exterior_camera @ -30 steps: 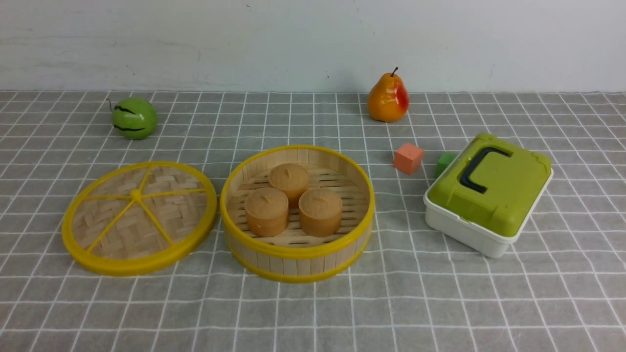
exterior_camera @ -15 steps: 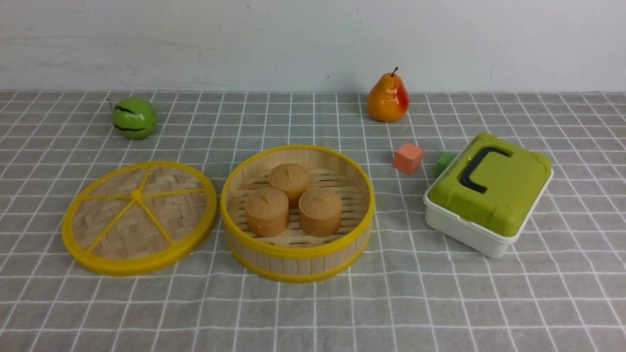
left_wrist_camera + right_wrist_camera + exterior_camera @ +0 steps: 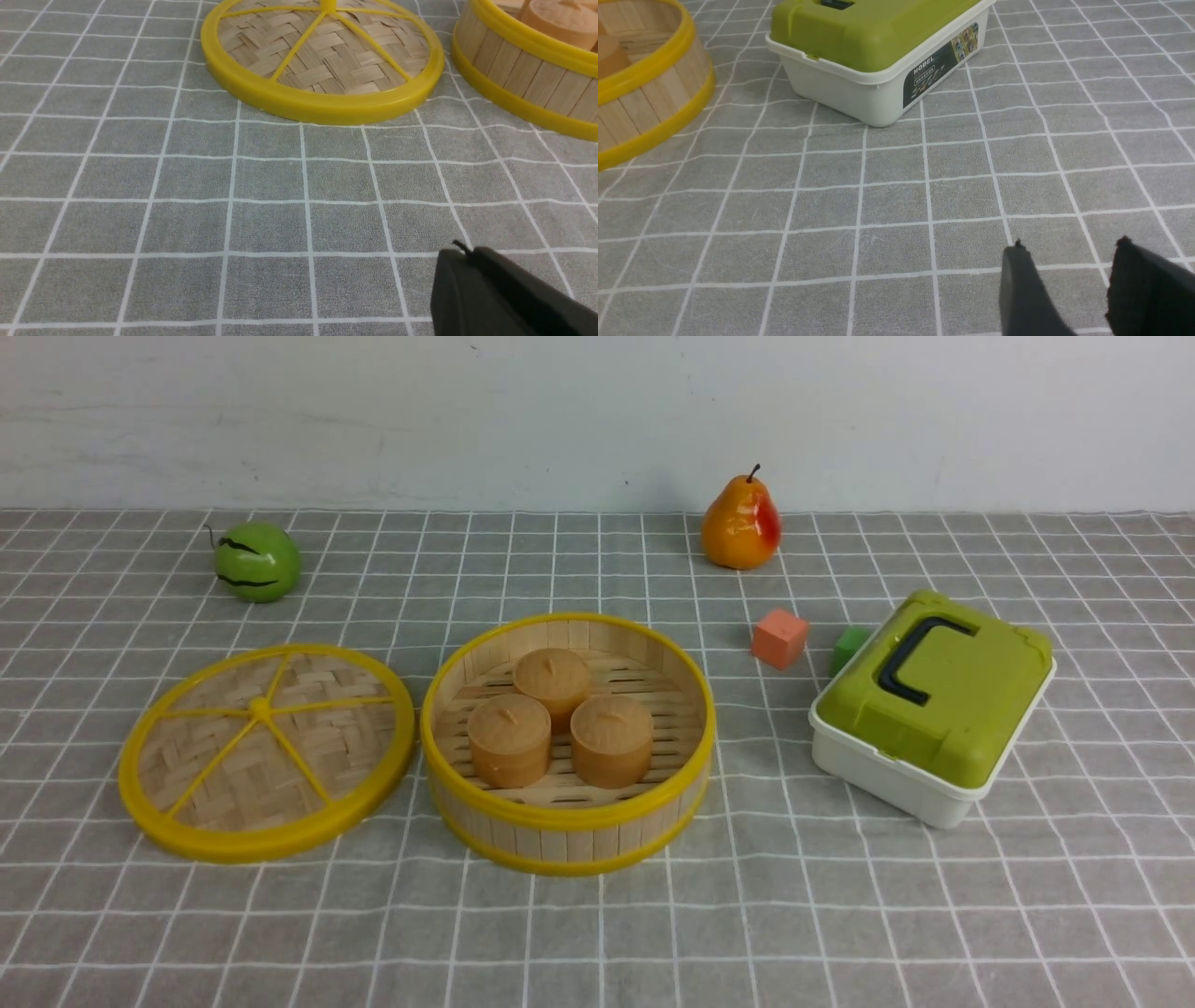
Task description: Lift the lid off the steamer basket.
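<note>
The lid (image 3: 266, 751), woven bamboo with a yellow rim and spokes, lies flat on the cloth just left of the steamer basket (image 3: 567, 835); the two rims nearly touch. The basket stands uncovered with three tan buns (image 3: 558, 723) inside. In the left wrist view the lid (image 3: 322, 60) and basket wall (image 3: 523, 79) lie ahead of my left gripper (image 3: 465, 254), which is shut with nothing in it, over bare cloth. My right gripper (image 3: 1069, 249) is open and empty above the cloth, short of the basket (image 3: 649, 102). Neither arm shows in the front view.
A white box with a green lid and black handle (image 3: 934, 705) stands right of the basket. An orange cube (image 3: 780, 637) and a green cube (image 3: 848, 647) lie behind it. A pear (image 3: 741, 523) and a small watermelon (image 3: 256, 560) sit near the back wall.
</note>
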You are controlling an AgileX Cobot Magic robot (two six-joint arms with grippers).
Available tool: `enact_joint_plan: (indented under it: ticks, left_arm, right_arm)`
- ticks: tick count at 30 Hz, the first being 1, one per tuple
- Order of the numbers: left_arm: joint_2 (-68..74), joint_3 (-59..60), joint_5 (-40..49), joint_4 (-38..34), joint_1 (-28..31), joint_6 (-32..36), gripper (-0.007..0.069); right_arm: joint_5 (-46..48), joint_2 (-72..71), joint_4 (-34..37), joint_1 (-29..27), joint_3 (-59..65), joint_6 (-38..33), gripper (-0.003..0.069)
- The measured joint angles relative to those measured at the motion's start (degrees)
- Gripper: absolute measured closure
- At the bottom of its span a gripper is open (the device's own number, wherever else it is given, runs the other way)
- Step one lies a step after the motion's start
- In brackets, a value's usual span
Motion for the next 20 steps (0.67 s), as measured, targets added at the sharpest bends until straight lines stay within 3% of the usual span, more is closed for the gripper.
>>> enact_joint_plan:
  ticks: [20]
  left_arm:
    - [0.00, 0.00, 0.02, 0.00, 0.00, 0.00, 0.0606]
  right_arm:
    - [0.00, 0.00, 0.00, 0.00, 0.00, 0.00, 0.0418]
